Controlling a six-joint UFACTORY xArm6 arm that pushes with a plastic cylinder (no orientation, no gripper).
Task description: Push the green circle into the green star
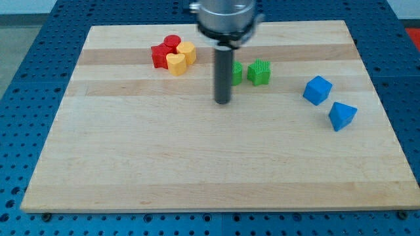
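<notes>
Our tip (223, 101) rests at 8 o'clock of green circle (236, 73), partly hidden behind rod | green star (259, 72) just beside circle at 3 o'clock | no gripper fitted | tabletop (197, 164) | tip judged placed for rightward shove.

The arm comes down from the far edge of the scene, a little right of centre, its grey round collar (226, 18) carrying the straight dark rod (224, 72) that stands upright, with my tip (223, 102) resting low at the rod's near end.
</notes>
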